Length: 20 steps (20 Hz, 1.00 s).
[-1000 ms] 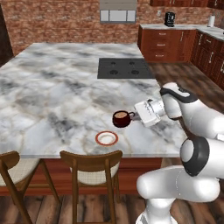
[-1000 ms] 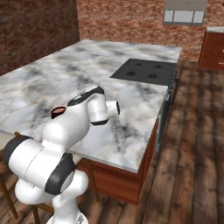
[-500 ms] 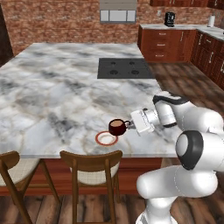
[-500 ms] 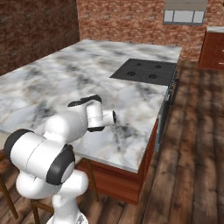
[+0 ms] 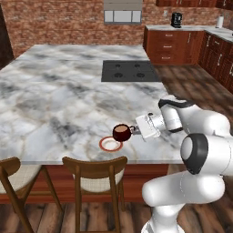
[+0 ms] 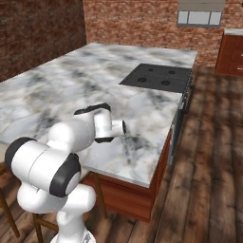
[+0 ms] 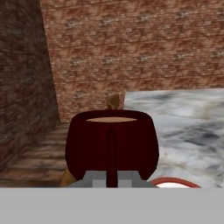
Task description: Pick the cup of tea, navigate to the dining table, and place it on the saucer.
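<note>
The cup of tea (image 5: 121, 132), dark maroon with light brown liquid, hangs low over the near edge of the dining table (image 5: 54, 100). My gripper (image 5: 134, 130) is shut on its side handle, reaching in level from the right. The saucer (image 5: 111, 144), orange-red rimmed with a white centre, lies just below and to the left of the cup, which overlaps its right edge. In the hand view the cup (image 7: 111, 140) is close up, my gripper (image 7: 111, 178) clamps its handle, and the saucer's rim (image 7: 175, 181) peeks out at the lower right. Whether the cup touches the saucer I cannot tell.
A black cooktop (image 5: 129, 70) is set into the far side of the marble top. Two wooden chairs (image 5: 95, 170) (image 5: 16, 175) stand against the near edge. Dark wood cabinets (image 5: 182, 43) line the back right wall. My arm (image 6: 90, 130) leans over the table edge.
The arm has come down and carried the cup left and lower toward the saucer, with the hand turning level. Over the last half second it has barely moved.
</note>
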Tool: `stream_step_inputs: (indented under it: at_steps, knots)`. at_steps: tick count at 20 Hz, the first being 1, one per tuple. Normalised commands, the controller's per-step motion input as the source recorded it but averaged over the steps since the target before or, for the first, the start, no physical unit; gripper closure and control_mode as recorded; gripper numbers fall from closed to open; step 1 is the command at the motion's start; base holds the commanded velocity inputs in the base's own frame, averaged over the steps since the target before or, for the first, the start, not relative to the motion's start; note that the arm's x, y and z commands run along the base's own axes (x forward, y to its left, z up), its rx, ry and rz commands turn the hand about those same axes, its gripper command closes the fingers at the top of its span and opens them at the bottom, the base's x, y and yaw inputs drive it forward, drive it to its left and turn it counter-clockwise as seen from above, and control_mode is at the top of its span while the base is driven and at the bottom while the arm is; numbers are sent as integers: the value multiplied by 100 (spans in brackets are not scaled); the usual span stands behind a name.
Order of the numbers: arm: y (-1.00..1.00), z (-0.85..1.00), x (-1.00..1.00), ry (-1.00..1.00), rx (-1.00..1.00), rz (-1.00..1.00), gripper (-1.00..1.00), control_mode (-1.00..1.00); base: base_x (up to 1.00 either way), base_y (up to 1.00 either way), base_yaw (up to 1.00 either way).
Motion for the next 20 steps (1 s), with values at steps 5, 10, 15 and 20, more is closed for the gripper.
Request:
stream_step_inputs:
  at_steps: [5,10,15,20]
  knots:
    - [14,-32,4,1,-1,0,100,-100,0,0,0]
    - [12,-37,1,0,0,0,100,-100,0,0,0]
    - [1,-27,5,0,0,-3,100,-100,0,0,0]
    - [0,-12,16,0,0,-6,100,-100,0,0,0]
